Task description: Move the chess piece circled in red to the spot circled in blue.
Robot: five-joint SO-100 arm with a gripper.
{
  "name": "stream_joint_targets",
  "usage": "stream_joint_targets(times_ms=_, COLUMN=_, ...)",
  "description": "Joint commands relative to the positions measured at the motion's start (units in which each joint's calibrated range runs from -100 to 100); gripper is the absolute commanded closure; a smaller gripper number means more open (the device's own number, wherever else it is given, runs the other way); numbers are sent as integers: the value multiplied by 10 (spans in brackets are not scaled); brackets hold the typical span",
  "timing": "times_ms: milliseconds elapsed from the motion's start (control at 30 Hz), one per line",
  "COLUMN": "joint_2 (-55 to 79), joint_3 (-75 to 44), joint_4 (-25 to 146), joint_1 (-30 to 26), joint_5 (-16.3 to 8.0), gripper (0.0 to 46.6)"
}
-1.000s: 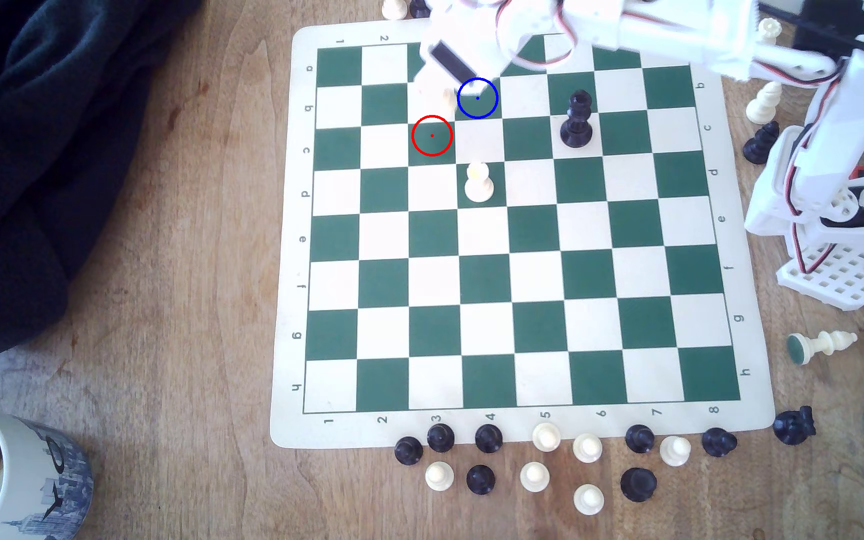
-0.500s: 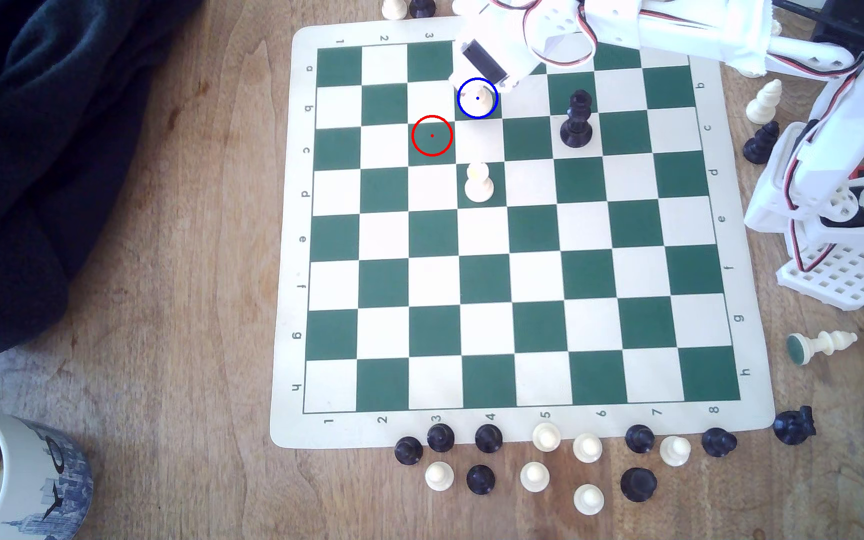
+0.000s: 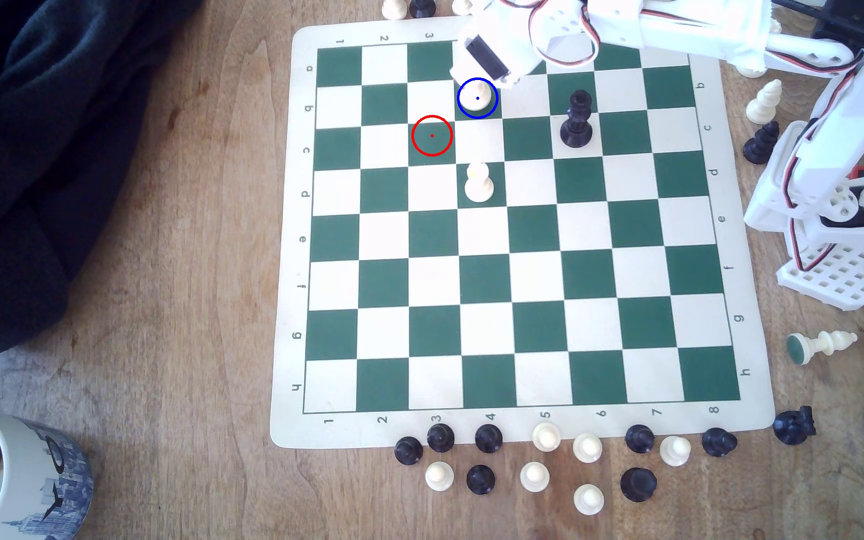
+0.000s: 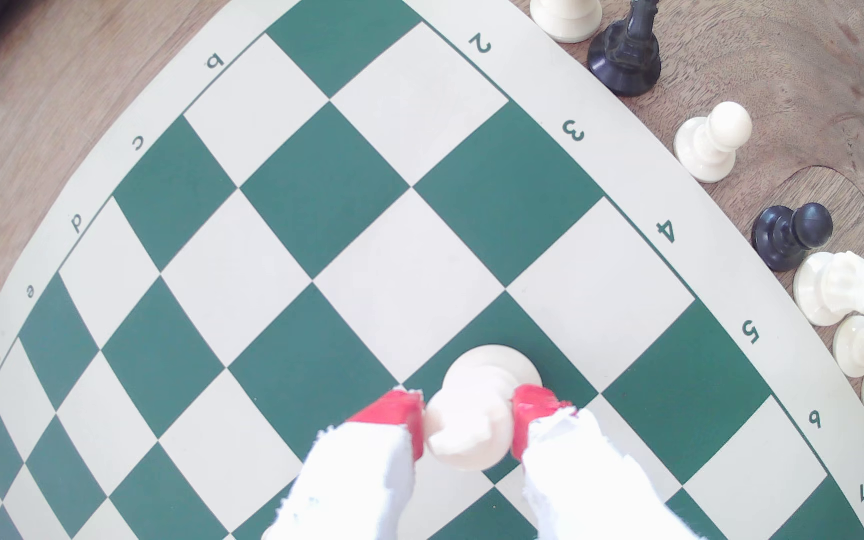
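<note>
Wrist view looks down on the hand [image 4: 469, 415], whose two red-tipped fingers [image 4: 393, 413] press against either side of the cream-white piece [image 4: 471, 410]. The piece is smooth, glossy plastic with a wide round base, and that base sits on a dark green square. So the hand is clamped on the piece, one pad on each flank.

From the exterior view, the same cream-white piece [image 3: 475, 96] stands inside the blue ring [image 3: 477, 98], on the green square in row b, file 4, toward 12 o'clock on the board. The red ring [image 3: 432, 135] marks a bare green square one step diagonally away, at about 8 o'clock from the blue one.

Three pieces stand on the board [image 3: 518, 431]: the held one, one white pawn [image 3: 479, 183] with a ball head on a green square toward 6 o'clock from it, and one tall black piece [image 3: 577, 120] with a ridged, turned body toward 3 o'clock.

The board is a thin, flat mat of green and cream squares with a pale border carrying letters and numbers. It lies on a wooden worktop [image 3: 186, 311] with visible grain. Below its 6 o'clock edge stand more than a dozen loose pieces, black and white, all rounded and shiny. One white piece [image 3: 822, 345] lies on its side at the board's 4 o'clock corner, showing a green felt base.
</note>
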Motion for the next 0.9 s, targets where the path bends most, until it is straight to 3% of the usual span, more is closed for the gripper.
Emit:
stream_joint_targets(times_ms=0, joint_2=-21, joint_3=-10, joint_4=-15, joint_1=7, joint_5=3, gripper=457)
stream_joint_targets(times_ms=867, joint_2=3, joint_3=14, joint_4=-33, joint_1=5, joint_5=3, gripper=440)
